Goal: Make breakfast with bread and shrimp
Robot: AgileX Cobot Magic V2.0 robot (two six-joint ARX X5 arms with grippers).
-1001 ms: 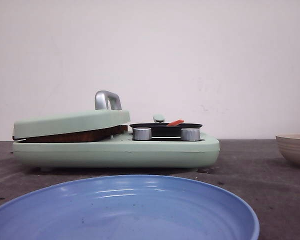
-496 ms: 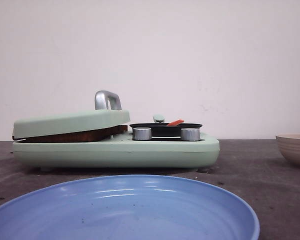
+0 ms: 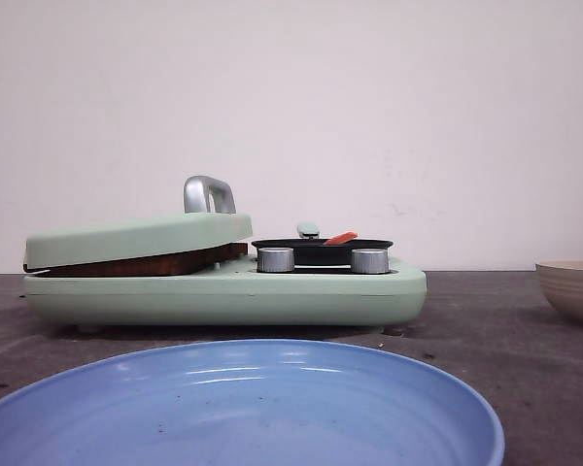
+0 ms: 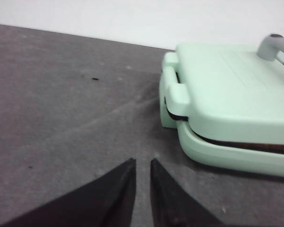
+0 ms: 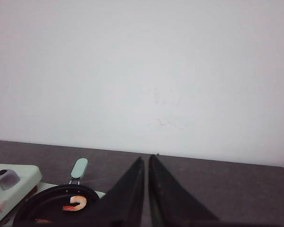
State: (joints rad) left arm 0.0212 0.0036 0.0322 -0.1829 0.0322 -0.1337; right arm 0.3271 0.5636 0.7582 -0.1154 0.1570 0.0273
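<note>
The bread is shut inside the mint-green sandwich maker (image 3: 223,291). Only a brown crust edge (image 3: 146,264) shows in the gap under the lowered lid, and it also shows in the left wrist view (image 4: 255,145). The orange-red shrimp (image 3: 341,238) lies in the small black pan (image 3: 321,250) on the maker's right side, and it also shows in the right wrist view (image 5: 75,203). My left gripper (image 4: 142,161) is shut and empty above the table, beside the maker's left end. My right gripper (image 5: 146,158) is shut and empty, to the right of the pan (image 5: 47,203). Neither gripper shows in the front view.
A large blue plate (image 3: 243,408) sits at the table's front. A beige bowl (image 3: 573,286) stands at the right edge. The lid has a silver handle (image 3: 208,194). Two silver knobs (image 3: 276,259) sit in front of the pan. A white wall stands behind.
</note>
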